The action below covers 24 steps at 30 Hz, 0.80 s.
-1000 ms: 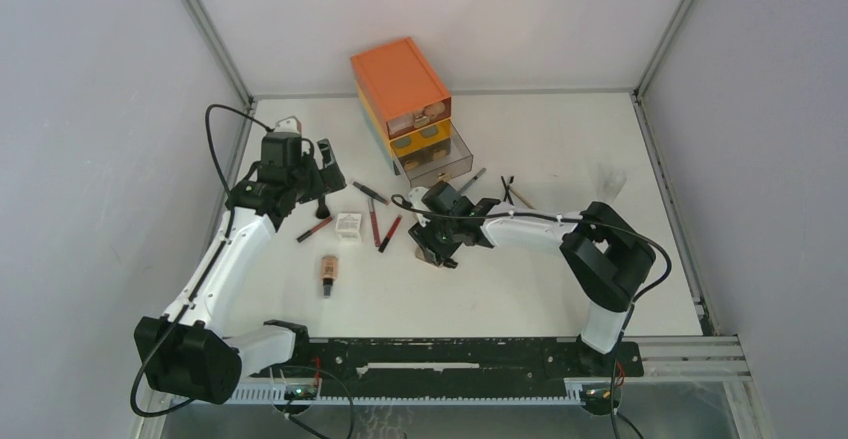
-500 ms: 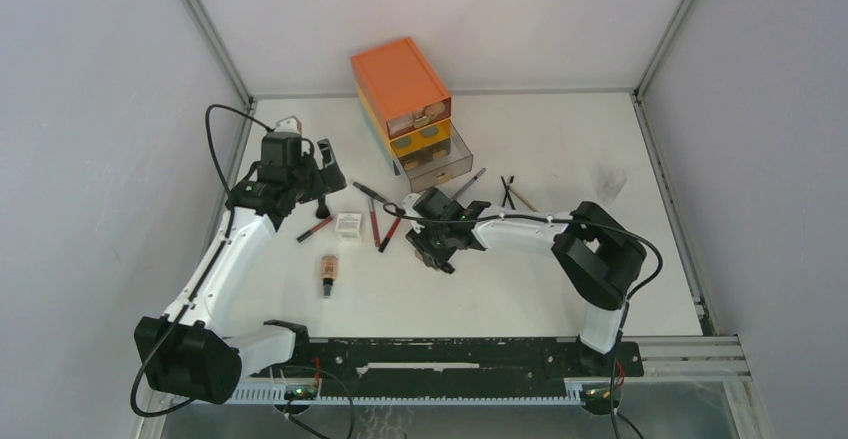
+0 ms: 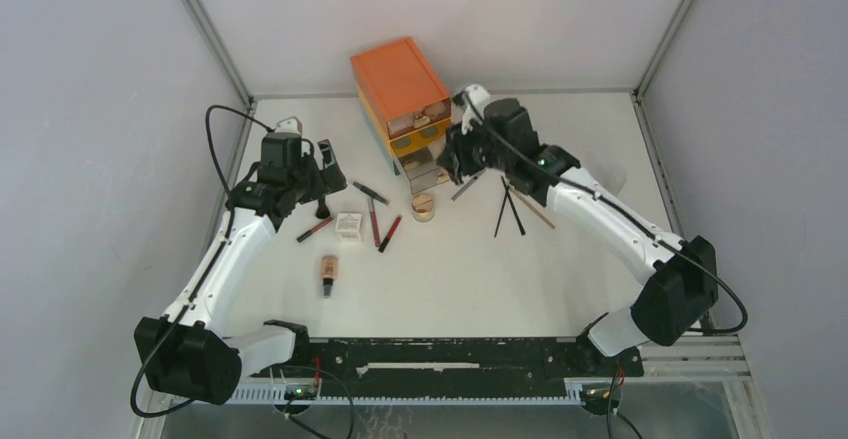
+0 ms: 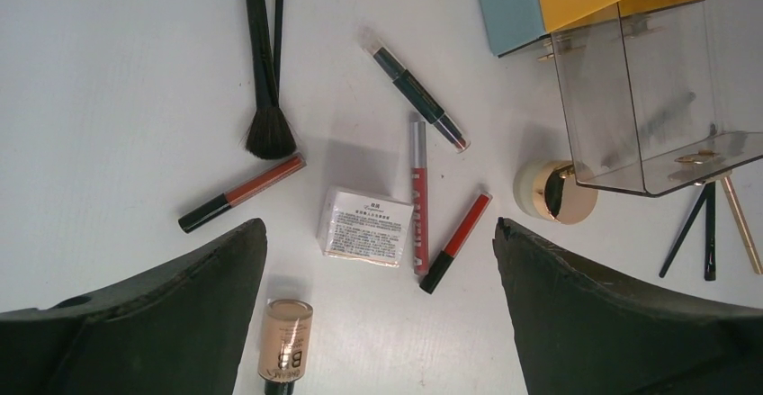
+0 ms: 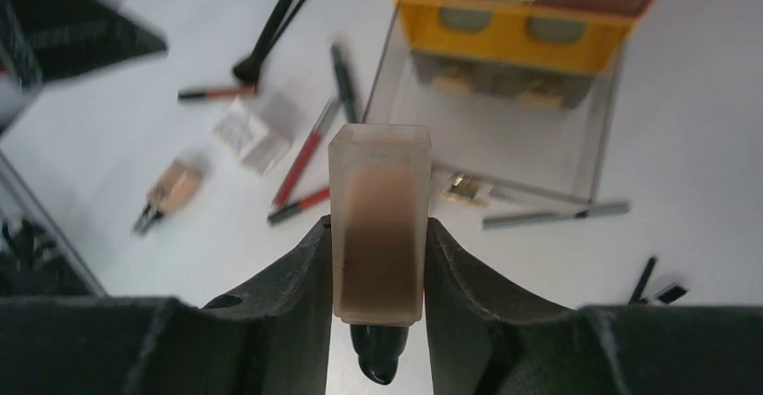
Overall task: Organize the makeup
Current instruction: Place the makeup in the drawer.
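My right gripper (image 5: 378, 264) is shut on a square beige foundation bottle (image 5: 379, 224) with its black cap down, held above the table in front of the orange chest's open clear drawer (image 5: 504, 134). In the top view this gripper (image 3: 455, 156) is beside the chest (image 3: 398, 81). My left gripper (image 4: 376, 230) is open and empty, above a white box (image 4: 364, 226). Around the box lie red pencils (image 4: 457, 242), a black brush (image 4: 261, 98), a beige bottle (image 4: 283, 339) and a round gold-trimmed compact (image 4: 555, 193).
Thin black brushes (image 3: 510, 207) lie right of the compact (image 3: 423, 206). A grey pencil (image 5: 555, 216) lies by the drawer's front. The chest's upper drawers hold compacts. Grey walls close in the table on three sides.
My right gripper has left the table's middle and swung back to the chest's front, now holding the square bottle. The round compact now shows on the table. The left arm has not moved.
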Available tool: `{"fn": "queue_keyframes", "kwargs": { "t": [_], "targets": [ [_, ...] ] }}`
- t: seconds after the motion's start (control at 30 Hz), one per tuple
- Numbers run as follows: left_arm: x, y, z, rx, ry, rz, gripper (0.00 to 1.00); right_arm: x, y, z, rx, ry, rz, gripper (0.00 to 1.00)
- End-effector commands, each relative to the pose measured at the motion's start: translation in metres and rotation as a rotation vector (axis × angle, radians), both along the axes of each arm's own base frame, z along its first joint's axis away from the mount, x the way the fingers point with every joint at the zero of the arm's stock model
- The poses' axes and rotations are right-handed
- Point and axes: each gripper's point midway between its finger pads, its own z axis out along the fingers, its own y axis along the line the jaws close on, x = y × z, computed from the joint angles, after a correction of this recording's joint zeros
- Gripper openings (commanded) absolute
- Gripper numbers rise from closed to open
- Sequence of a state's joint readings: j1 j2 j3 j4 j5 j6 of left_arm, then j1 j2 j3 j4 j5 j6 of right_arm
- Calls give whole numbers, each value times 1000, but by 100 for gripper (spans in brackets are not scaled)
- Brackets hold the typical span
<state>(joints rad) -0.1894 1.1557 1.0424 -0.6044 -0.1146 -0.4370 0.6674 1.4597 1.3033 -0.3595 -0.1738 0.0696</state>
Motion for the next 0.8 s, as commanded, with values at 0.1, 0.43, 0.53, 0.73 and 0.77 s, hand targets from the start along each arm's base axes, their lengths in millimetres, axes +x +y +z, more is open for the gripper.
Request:
{"fn": "queue_keyframes", "kwargs": {
  "t": [0.1, 0.43, 0.53, 0.73, 0.77],
  "targets": [
    [1, 1, 7, -4, -44, -9, 100, 67, 9, 34, 135, 22, -122, 12],
    [1, 3, 9, 7, -45, -8, 100, 122, 7, 1, 81, 73, -201, 11],
    [2, 2, 8, 9, -41, -13, 100, 128, 6, -6, 63, 70, -213, 11],
    [2, 2, 8, 8, -39, -18, 100, 146, -7, -30, 37, 101, -266, 12],
    [2, 2, 8, 8, -38, -19, 100, 149, -9, -35, 36, 110, -271, 11]
  ]
}}
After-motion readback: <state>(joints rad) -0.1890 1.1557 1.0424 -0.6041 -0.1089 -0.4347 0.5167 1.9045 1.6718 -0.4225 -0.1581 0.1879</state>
